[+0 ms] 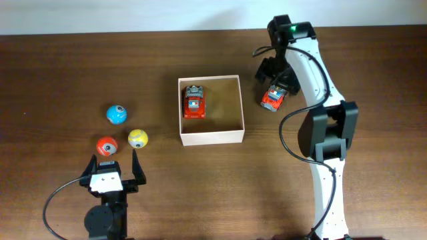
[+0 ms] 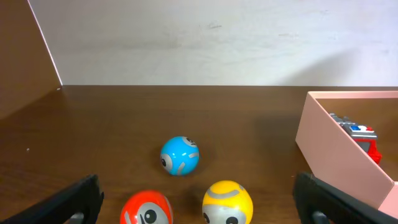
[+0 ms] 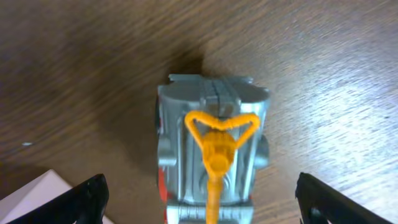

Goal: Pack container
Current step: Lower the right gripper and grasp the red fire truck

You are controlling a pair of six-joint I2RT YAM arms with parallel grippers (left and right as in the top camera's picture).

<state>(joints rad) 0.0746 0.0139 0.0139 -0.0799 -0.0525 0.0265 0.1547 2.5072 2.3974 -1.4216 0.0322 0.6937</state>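
The container [image 1: 211,137] is a cream-white square box at mid-table, with one red toy truck [image 1: 194,102] lying inside. Its pinkish wall [image 2: 336,146] fills the right of the left wrist view. A second red and silver truck [image 1: 273,99] lies on the table to the box's right. My right gripper [image 1: 275,85] hangs open above this truck [image 3: 211,155], with a finger [image 3: 90,196] on either side and apart from it. My left gripper [image 1: 113,162] is open near the front edge, just in front of a red ball [image 2: 147,208] and a yellow ball [image 2: 227,202].
A blue ball [image 1: 116,115] rests beyond the red ball [image 1: 107,146] and the yellow ball [image 1: 137,139], left of the box. A corner of the box [image 3: 37,199] shows at the lower left of the right wrist view. A pale wall runs along the table's far edge.
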